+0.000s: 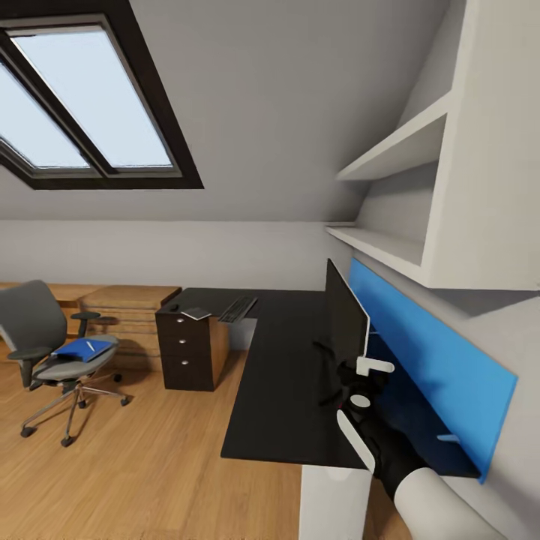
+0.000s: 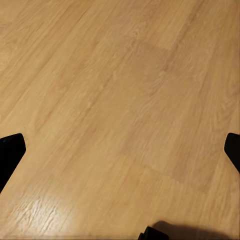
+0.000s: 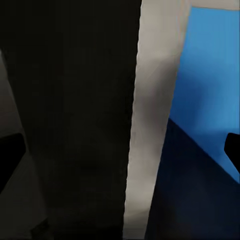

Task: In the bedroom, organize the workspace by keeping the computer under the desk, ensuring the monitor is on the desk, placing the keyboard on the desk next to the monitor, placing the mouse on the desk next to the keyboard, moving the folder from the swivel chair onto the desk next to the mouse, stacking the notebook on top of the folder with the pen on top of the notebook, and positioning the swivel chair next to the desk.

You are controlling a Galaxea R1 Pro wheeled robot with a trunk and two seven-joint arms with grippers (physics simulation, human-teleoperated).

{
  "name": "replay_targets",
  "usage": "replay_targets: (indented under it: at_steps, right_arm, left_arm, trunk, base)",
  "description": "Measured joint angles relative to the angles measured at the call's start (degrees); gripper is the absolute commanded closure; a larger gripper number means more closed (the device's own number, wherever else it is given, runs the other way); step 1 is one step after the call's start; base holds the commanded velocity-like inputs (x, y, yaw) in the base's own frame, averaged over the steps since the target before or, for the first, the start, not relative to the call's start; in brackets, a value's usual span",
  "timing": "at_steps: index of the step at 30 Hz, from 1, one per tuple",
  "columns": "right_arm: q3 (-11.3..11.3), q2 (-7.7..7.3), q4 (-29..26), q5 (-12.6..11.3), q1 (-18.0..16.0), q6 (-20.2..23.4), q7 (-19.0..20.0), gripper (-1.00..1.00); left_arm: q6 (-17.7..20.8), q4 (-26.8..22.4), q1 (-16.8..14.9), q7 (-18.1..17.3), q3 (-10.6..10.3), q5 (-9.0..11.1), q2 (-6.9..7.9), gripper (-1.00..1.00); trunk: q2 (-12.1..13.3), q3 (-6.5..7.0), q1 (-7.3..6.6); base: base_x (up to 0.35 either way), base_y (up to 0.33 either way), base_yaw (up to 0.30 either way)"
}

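head view: the monitor is approached at right of frame by the right hand, fingers apart, seemingly for repositioning on the desk.

matt black desk, glossy wood-plank floor, grey cloth-padded swivel chair

Long L-shaped black-topped desk on white legs. Large black widescreen monitor stands along the desk's wall-side edge, in front of the blue wall panel. Slim dark-keyed keyboard lies on the far wing near the inner corner. A flat grey item lies above the drawer unit at that wing's end, with a small dark lump just beside it.

Grey padded swivel chair stands on the light wood floor, well apart from the desk; bright blue folder lies on its seat.
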Motion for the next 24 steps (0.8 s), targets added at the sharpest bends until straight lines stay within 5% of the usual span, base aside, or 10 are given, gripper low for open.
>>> replay_targets:
  at_steps: [24]
  right_arm:
    - [0.72,-0.12,0.5,0.11,0.0,-0.02,4.53,-1.0]
  left_arm:
    - [0.0,-0.01,-0.02,0.0,0.0,-0.03,0.0,-1.0]
  trunk:
    - [0.0,0.0,-0.01]
  base:
    - [-0.006,0.0,0.0]
